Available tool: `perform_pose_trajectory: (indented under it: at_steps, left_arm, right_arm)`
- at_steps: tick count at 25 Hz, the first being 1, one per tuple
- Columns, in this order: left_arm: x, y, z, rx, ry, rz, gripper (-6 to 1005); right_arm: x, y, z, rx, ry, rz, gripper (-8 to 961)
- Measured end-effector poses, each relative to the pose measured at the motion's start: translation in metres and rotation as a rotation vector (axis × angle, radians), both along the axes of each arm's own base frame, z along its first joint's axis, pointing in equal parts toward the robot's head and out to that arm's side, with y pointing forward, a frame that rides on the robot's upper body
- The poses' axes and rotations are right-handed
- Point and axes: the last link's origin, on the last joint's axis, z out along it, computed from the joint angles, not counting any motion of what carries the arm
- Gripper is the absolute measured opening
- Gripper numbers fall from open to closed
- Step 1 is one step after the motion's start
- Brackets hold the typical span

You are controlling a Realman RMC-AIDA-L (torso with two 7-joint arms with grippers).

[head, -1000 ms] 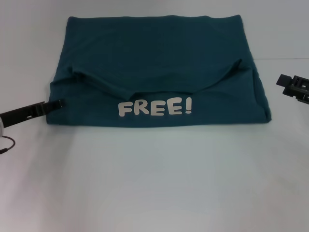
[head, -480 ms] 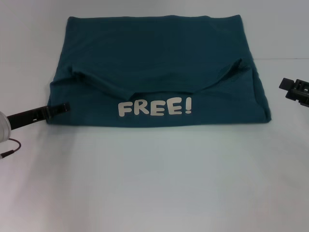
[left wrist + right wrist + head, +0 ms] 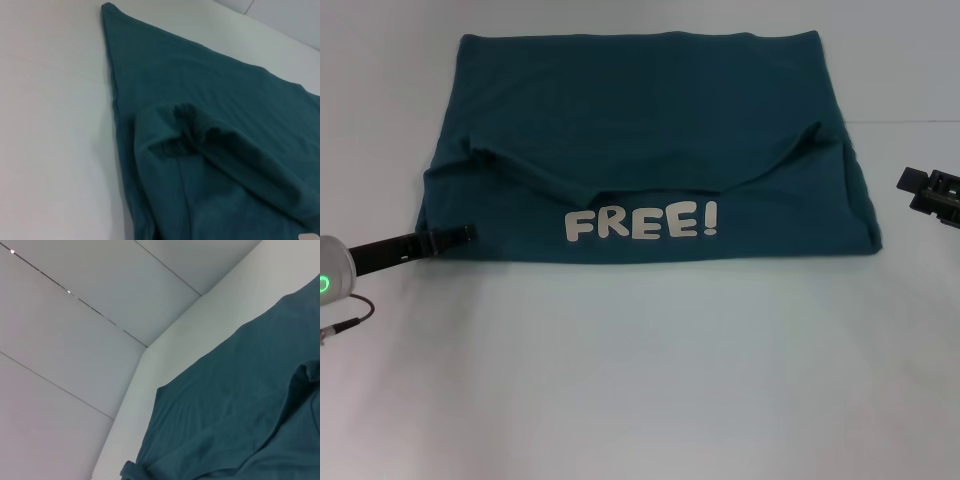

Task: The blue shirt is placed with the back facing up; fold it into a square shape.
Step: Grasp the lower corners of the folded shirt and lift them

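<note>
The left gripper [image 3: 460, 234] lies low over the shirt's [image 3: 640, 130] near left corner, its tip on or just above the cloth; I cannot tell whether it is open or closed. The right gripper [image 3: 928, 188] hangs well off the shirt's right edge, near the rim of the head view, and its state cannot be told either.

The shirt lies spread on the white worktop [image 3: 650, 370], already doubled: a near band is turned up so the "FREE!" lettering [image 3: 642, 221] shows, with a curved edge of cloth above it. In the left wrist view the left end of that edge [image 3: 170, 145] bunches into a small pucker of several layers.

The step in hand seems to be taking the left side to fold it inward. To do it well, the gripper should catch all the layers at the corner, not only the top one, lift just enough to clear the cloth, and carry it straight across so the edge lands parallel and the pucker smooths out.
</note>
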Motion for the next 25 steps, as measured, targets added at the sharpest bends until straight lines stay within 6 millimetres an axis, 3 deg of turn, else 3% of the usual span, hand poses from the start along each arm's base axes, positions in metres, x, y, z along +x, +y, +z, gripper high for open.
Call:
perform_pose_trajectory:
  at_steps: [7, 18, 21, 25]
  left_arm:
    - [0.002, 0.002, 0.001, 0.007, -0.004, 0.004, 726]
    - [0.003, 0.002, 0.002, 0.005, -0.008, 0.002, 502]
    - [0.009, 0.004, 0.006, 0.002, -0.025, -0.019, 273]
    - [0.02, 0.005, 0.015, -0.01, -0.071, -0.054, 103]
  right_arm:
    - [0.001, 0.0, 0.001, 0.003, 0.0, -0.002, 687]
    - [0.004, 0.0, 0.003, -0.022, -0.036, -0.001, 685]
    - [0.005, 0.0, 0.004, -0.04, -0.069, 0.0, 684]
    - [0.009, 0.004, 0.013, -0.042, -0.11, 0.0, 684]
